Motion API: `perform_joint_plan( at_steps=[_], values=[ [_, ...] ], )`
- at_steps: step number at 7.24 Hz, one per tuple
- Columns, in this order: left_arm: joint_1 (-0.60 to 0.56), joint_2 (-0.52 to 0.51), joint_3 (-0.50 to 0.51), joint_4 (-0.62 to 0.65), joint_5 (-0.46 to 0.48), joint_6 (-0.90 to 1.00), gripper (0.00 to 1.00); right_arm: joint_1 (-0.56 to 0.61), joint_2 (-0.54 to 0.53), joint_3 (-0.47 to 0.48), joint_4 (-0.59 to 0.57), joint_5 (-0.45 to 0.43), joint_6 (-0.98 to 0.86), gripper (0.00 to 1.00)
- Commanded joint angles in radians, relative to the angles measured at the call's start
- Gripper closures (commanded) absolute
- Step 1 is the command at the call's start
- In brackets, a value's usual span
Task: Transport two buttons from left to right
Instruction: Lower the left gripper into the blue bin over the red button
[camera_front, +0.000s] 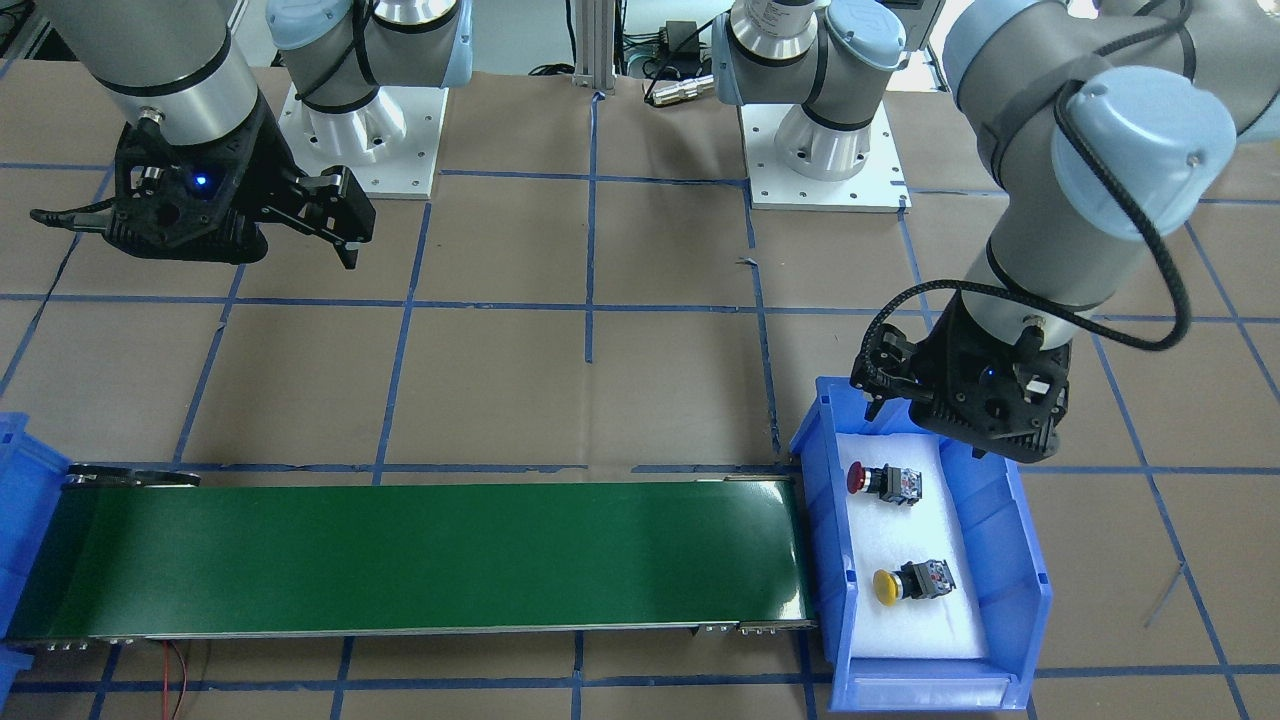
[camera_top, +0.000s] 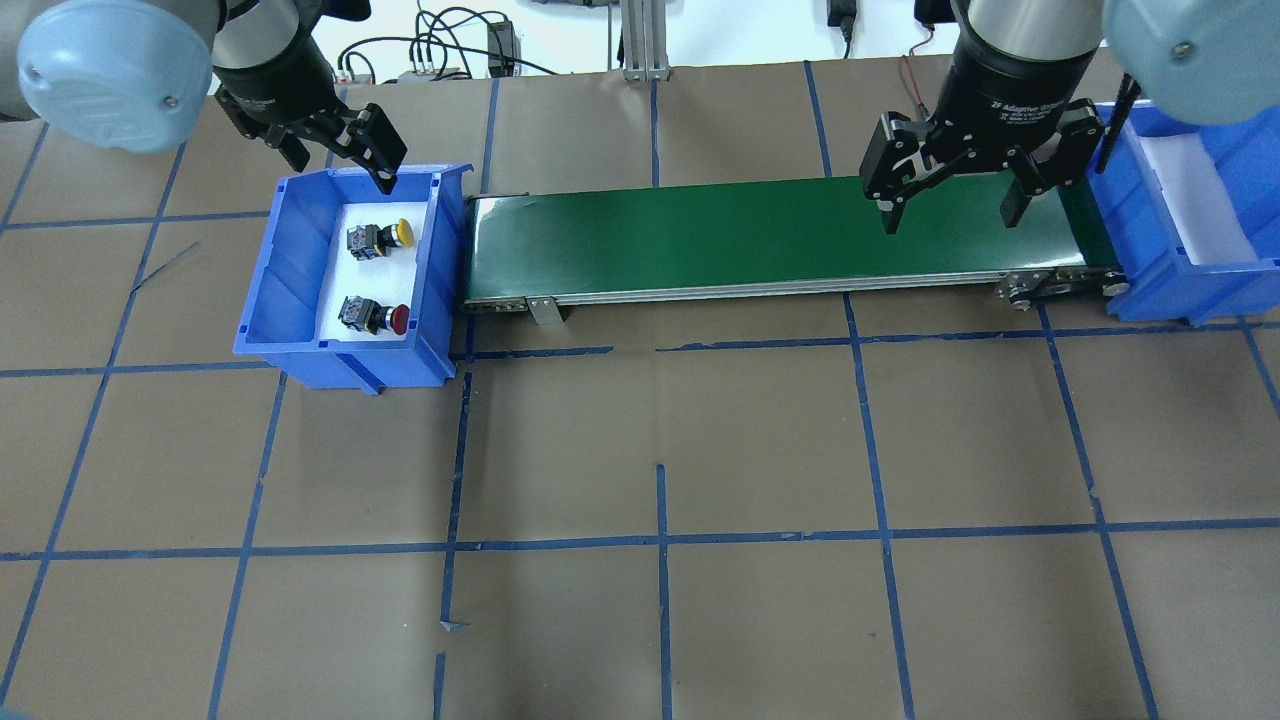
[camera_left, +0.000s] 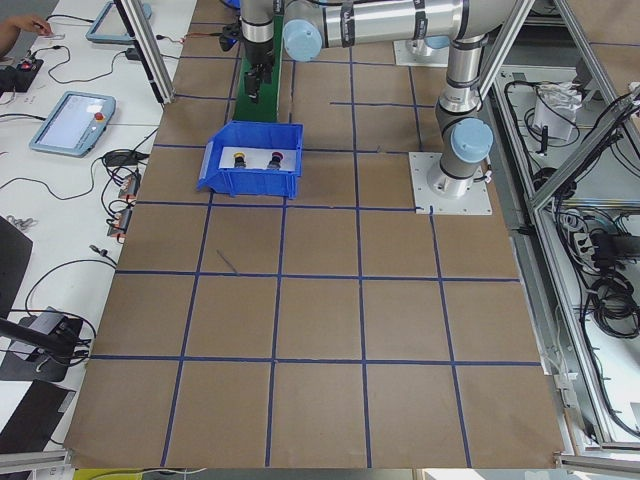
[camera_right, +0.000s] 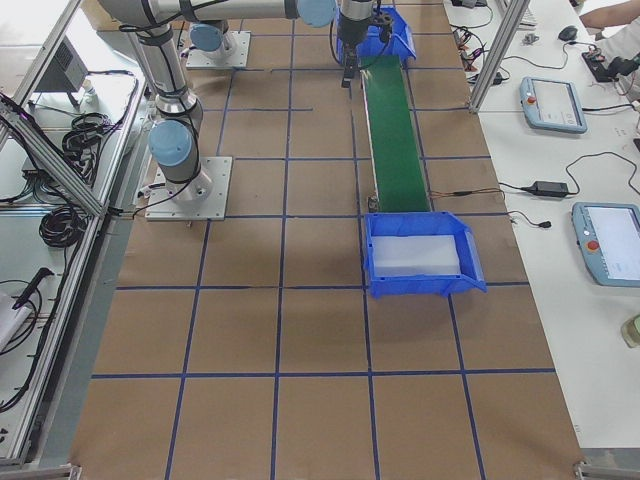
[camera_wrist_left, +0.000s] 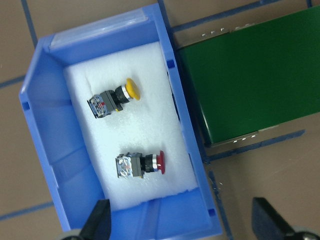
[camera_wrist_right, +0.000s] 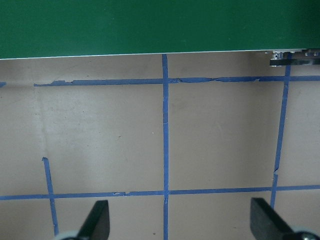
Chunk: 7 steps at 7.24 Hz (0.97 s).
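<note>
The red-capped button (camera_top: 372, 316) and the yellow-capped button (camera_top: 380, 238) lie on their sides on white foam in the left blue bin (camera_top: 265, 290). They also show in the front view, red (camera_front: 880, 481) and yellow (camera_front: 910, 582), and in the left wrist view, red (camera_wrist_left: 140, 165) and yellow (camera_wrist_left: 114, 98). My left gripper (camera_top: 335, 155) hangs open and empty above the bin's near end, clear of both buttons. My right gripper (camera_top: 950, 205) is open and empty above the table beside the green conveyor belt (camera_top: 700, 235).
The belt runs between the left bin and a second blue bin (camera_top: 1180, 270) with white foam at the right end. Brown paper with blue tape lines covers the table. The arm bases (camera_front: 820, 150) stand at the robot's side.
</note>
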Motion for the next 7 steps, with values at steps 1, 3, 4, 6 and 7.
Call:
perform_joint_plan(
  at_steps=[1, 3, 4, 6, 7],
  values=[
    [0.036, -0.024, -0.042, 0.009, 0.001, 0.388, 0.00, 0.004, -0.004, 0.000, 0.000, 0.000, 0.002, 0.00],
    [0.098, -0.081, -0.095, 0.066, -0.002, 0.746, 0.00, 0.004, -0.004, -0.002, 0.000, 0.000, 0.000, 0.00],
    [0.106, -0.104, -0.111, 0.066, 0.007, 0.798, 0.00, 0.004, -0.004, -0.003, 0.000, 0.000, 0.002, 0.00],
    [0.111, -0.159, -0.122, 0.068, 0.006, 0.837, 0.00, 0.004, -0.004, -0.002, 0.000, 0.000, 0.002, 0.00],
    [0.111, -0.186, -0.122, 0.080, 0.006, 0.910, 0.01, 0.004, -0.004, -0.002, 0.000, 0.000, 0.002, 0.00]
  ],
)
